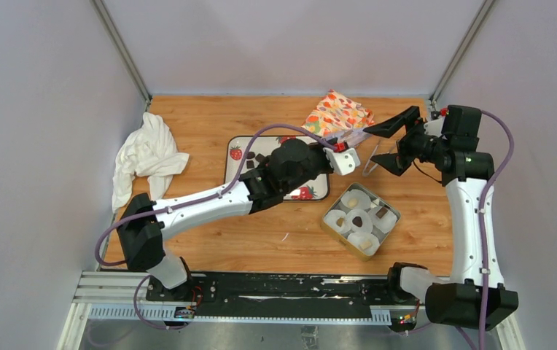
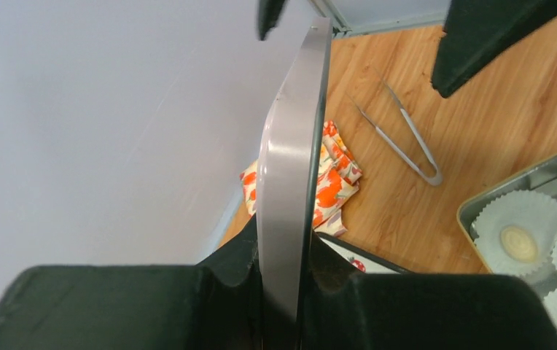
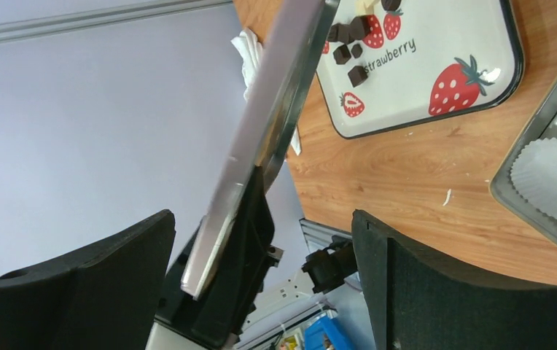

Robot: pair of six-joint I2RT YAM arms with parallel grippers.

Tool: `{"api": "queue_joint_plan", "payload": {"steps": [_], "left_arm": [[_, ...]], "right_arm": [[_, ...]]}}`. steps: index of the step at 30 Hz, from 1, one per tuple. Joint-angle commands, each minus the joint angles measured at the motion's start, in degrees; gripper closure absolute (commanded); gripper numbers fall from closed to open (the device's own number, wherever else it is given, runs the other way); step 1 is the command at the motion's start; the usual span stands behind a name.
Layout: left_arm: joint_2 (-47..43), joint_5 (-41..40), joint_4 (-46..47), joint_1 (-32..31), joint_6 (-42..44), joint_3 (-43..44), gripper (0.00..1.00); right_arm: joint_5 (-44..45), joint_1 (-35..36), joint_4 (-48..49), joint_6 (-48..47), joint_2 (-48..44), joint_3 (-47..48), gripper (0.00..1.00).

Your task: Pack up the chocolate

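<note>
The strawberry tray [image 1: 240, 169] left of the tin [image 1: 398, 213] holds loose chocolate [image 3: 348, 40], and a few pieces sit in the tin's cups [image 1: 364, 240]. Just behind the tin, the left gripper [image 2: 283, 277] pinches the lid [image 2: 290, 168] by its edge, and the right gripper [image 1: 386, 144] stands wide open at its free end. A sloppy handover could drop it onto the cups.

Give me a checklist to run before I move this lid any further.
1. Left gripper clamped on the lid: ok.
2. Right gripper open, one finger on each side of the lid: ok.
3. All chocolate off the strawberry tray: not ok, several pieces lie there.
4. Tongs lying apart from the tin: ok.
5. All paper cups filled: ok.
</note>
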Motion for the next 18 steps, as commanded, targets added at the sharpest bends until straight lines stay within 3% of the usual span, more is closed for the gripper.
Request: {"api": "queue_joint_plan", "payload": {"steps": [1, 8, 11, 14, 18], "left_arm": [[-1.6, 1.2, 5.5, -1.2, 8.0, -3.5, 1.0], [-0.2, 1.3, 7.6, -1.3, 10.8, -4.0, 1.0], [1.2, 0.1, 9.5, -1.4, 12.7, -3.4, 1.0], [2.5, -0.5, 10.6, -1.6, 14.9, -2.6, 1.0], [3.7, -0.8, 11.3, -1.6, 16.6, -2.0, 1.0]], "right_arm": [[-3.5, 1.4, 4.5, 4.6, 0.5, -2.4, 0.06], [-3.2, 5.0, 6.4, 5.1, 4.8, -1.9, 0.04], [-4.2, 6.3, 7.6, 6.2, 6.0, -4.1, 0.09], [-5.4, 6.5, 11.4, 8.2, 6.5, -7.4, 0.26], [-5.8, 6.5, 12.5, 7.8, 8.0, -6.7, 0.57]]}}
